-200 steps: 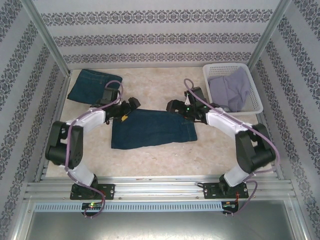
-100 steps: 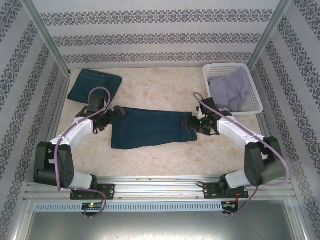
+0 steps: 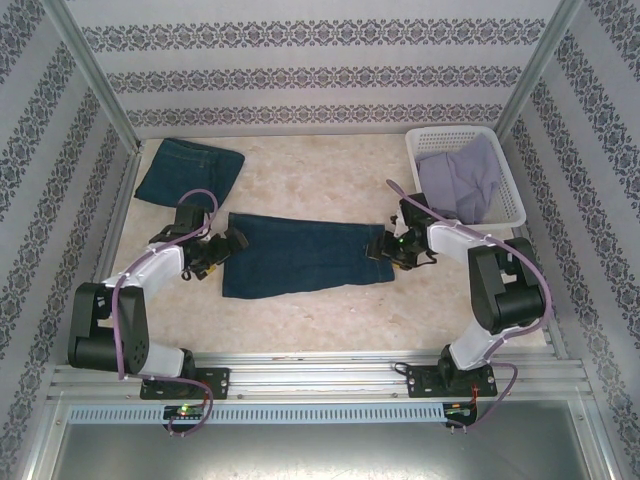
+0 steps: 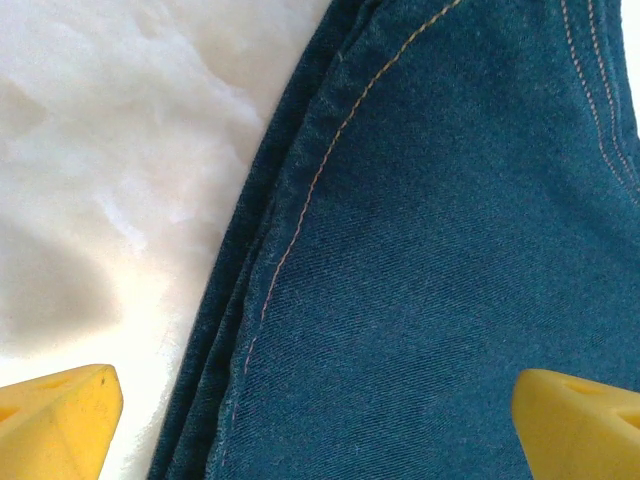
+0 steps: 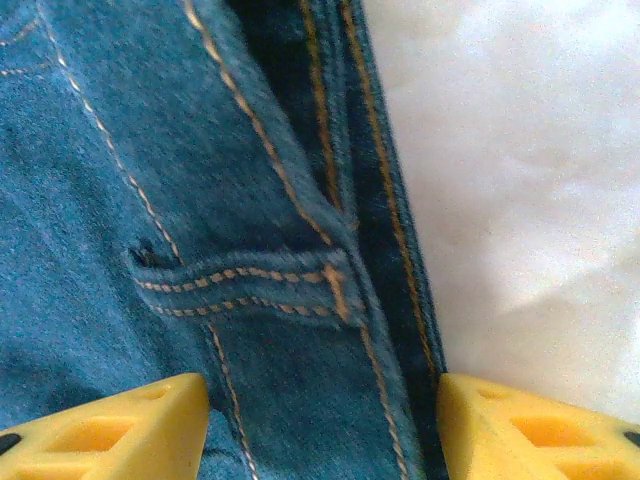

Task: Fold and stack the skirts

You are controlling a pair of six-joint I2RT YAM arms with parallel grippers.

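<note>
Currently, three garments are counted on the table (image 3: 320,180): two dark blue denim skirts and one lavender-grey garment (image 3: 465,175). One denim skirt (image 3: 305,255) is spread flat at the middle of the table, its long side running left to right. The second denim skirt (image 3: 188,170) is laid folded in the far left corner, only a narrow gap from the first. The lavender-grey garment is bundled inside a single white lattice basket (image 3: 450,131) set in the far right corner.

Two hands are seen, one at each end of the middle skirt. The left hand (image 3: 222,252) is held spread wide at the skirt's left edge; in its wrist view one yellow fingertip (image 4: 55,420) is placed over bare table and the other over denim, with a line of orange stitching (image 4: 300,200) between them. The right hand (image 3: 385,248) is set at the right edge, its yellow fingertips (image 5: 110,430) spread less widely, to either side of the seamed border beside a belt loop (image 5: 240,280). The cloth between them is seen lying flat, not pinched.
</note>
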